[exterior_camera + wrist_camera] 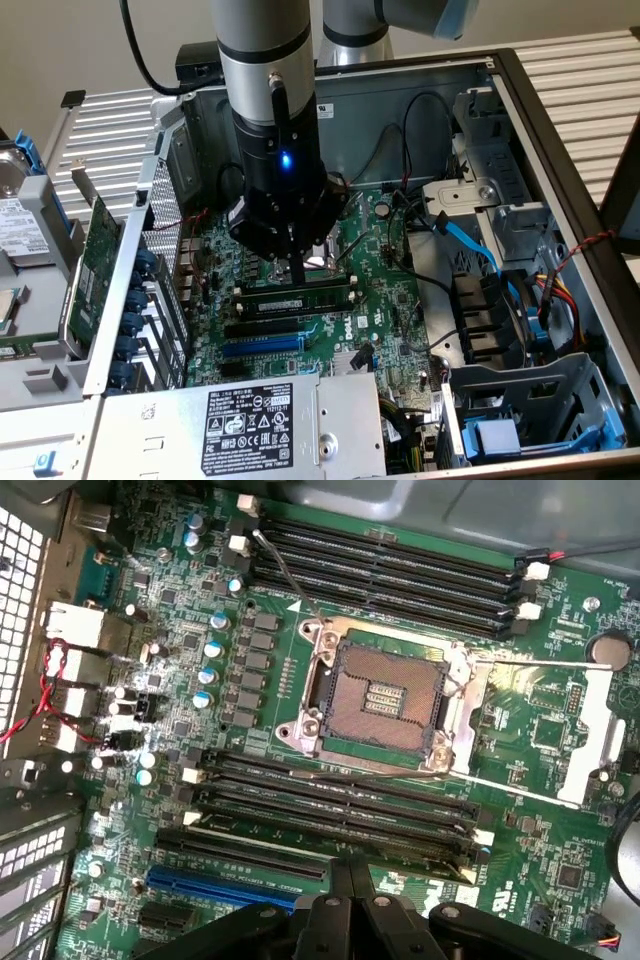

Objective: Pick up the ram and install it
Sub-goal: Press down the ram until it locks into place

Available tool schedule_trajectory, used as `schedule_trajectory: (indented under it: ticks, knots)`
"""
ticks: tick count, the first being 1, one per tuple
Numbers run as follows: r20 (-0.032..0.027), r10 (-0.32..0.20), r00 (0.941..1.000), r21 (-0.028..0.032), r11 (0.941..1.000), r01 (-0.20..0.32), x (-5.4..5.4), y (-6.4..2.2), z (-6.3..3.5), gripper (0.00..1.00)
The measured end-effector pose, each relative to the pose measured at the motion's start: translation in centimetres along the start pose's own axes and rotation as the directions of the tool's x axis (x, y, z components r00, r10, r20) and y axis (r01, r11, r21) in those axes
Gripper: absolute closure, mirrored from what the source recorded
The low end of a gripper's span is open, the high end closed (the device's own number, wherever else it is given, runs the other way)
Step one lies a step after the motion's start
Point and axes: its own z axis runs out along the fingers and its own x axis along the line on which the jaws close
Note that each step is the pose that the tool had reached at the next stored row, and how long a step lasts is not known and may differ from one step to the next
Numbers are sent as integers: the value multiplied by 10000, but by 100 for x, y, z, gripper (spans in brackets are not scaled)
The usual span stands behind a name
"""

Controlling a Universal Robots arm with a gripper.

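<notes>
Looking down into the case, you have the hand (pixel 297 272) pinched together just above the ram (pixel 295 297) — seated in its slot, long axis running nine to three, directly at six.

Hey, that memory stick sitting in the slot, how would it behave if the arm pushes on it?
The memory stick looks thin and flat, so probably stiff lengthwise, yet fragile if pushed sideways. It stands on edge in its slot, so it likely won't slide. It's probably light.
</notes>
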Motion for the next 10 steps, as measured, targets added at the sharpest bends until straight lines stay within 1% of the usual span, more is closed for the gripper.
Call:
schedule_trajectory:
  ticks: [5,10]
  knots:
    - [-2,658,9978,29,9978,-658,0,0,1,89]
    - [-7,1265,9920,72,9919,-1265,0,0,2,89]
